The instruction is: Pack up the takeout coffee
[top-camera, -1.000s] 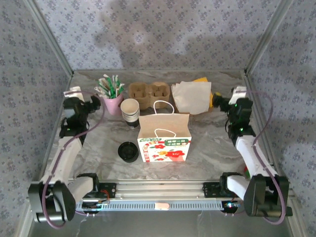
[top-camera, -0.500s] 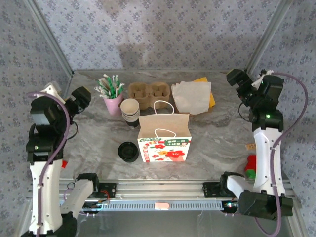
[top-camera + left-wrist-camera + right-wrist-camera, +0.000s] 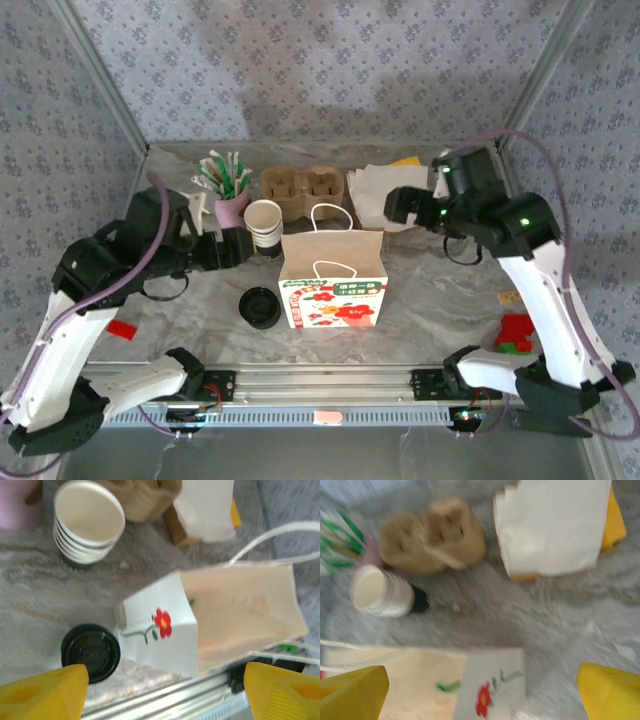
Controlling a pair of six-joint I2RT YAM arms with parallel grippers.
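**Both arms swing in over the table, coffee not yet touched**

A second ago both arms were tucked back at the table's sides. Now both reach toward the middle.

On the left, the left gripper point(image 3: 232, 248) has come across to hover beside the stack of paper cups point(image 3: 263, 222), in front of the pink cup of stirrers point(image 3: 228, 195). In its wrist view its jaws are spread wide and hold nothing.

The takeout coffee point(image 3: 260, 307) has not moved. It stands on the table with its black lid on, just beside the left end of the paper bag point(image 3: 333, 285) and in front of that gripper. The bag stands upright and open at the centre, handles up.

On the right, the right gripper point(image 3: 400, 207) has swung in over the napkins point(image 3: 375, 195), behind the bag. Its jaws are also wide and empty.

The work looks to be only starting. The left arm seems best placed to reach the coffee, and the right could steady the bag.
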